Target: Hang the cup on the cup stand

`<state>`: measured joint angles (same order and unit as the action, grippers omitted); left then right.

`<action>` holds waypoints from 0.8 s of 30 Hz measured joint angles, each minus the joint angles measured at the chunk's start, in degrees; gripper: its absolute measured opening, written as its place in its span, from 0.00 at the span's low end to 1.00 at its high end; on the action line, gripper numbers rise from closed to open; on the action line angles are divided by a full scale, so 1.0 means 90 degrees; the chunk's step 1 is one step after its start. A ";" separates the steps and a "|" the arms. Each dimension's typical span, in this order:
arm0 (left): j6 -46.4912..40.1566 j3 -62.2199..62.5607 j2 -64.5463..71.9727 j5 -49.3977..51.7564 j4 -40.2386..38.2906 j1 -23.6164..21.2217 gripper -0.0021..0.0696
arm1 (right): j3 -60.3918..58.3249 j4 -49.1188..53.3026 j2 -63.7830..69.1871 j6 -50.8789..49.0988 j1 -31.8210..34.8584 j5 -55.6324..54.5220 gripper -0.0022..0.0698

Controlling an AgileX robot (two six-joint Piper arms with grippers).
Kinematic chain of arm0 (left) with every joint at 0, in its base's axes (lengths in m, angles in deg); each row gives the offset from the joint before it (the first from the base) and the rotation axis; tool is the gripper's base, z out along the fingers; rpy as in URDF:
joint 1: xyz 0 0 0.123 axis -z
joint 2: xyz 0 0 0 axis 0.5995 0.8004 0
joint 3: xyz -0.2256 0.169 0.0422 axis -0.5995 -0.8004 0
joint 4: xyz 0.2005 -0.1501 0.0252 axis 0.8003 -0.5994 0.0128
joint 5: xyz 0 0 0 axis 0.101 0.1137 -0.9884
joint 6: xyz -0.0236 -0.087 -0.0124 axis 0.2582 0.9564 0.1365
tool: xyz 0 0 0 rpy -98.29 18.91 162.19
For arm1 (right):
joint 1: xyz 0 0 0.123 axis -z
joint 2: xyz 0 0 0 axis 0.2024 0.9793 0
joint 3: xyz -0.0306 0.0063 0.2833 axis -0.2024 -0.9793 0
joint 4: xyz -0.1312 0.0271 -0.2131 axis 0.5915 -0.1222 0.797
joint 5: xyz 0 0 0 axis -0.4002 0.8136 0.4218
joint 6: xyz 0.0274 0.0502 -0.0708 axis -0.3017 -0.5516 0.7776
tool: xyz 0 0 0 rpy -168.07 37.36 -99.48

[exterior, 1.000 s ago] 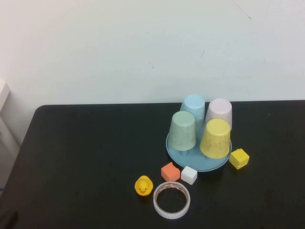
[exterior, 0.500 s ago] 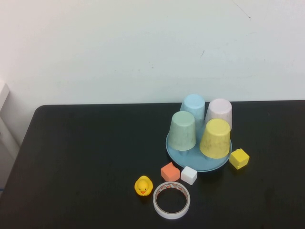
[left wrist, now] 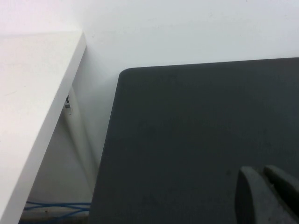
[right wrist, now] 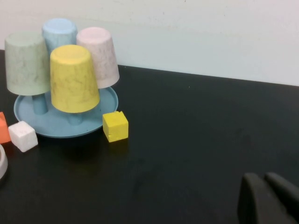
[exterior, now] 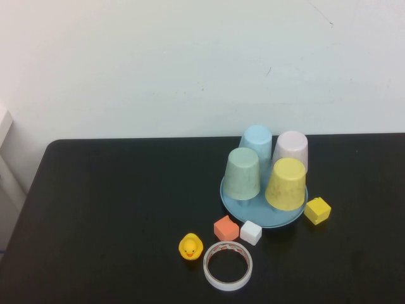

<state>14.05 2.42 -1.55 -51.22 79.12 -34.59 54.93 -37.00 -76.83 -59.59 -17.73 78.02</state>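
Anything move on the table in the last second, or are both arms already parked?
Nothing on the table moved, only the left arm did. The yellow cup sits upturned on the cup stand as before. The left gripper and right gripper are shut, empty, and away from the stand.

Pretty plain setup: matte black table (exterior: 114, 209) with rounded corners, pushed up close to a bare off-white wall (exterior: 190, 63). A few faint scuffs and 1 thin dark scratch up on that wall. Off the table's left edge, a white shelf or countertop (left wrist: 32, 102), with blue cables (left wrist: 56, 205) down on the floor below. Soft, even light, no hard shadows.
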 joint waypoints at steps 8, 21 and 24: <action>0.0000 0.0011 0.0000 0.0014 -0.0067 0.0000 0.03 | 0.0000 0.0000 0.0000 0.0000 0.0000 0.0000 0.03; 0.0000 0.0011 0.0000 0.0014 -0.0067 0.0000 0.03 | 0.0000 0.0000 0.0000 0.0000 0.0000 0.0000 0.03; 0.0000 0.0011 0.0000 0.0014 -0.0067 0.0000 0.03 | 0.0000 0.0000 0.0000 0.0000 0.0000 0.0000 0.03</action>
<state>14.05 2.52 -1.55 -51.09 78.51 -34.59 54.93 -37.00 -76.83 -59.59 -17.73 78.02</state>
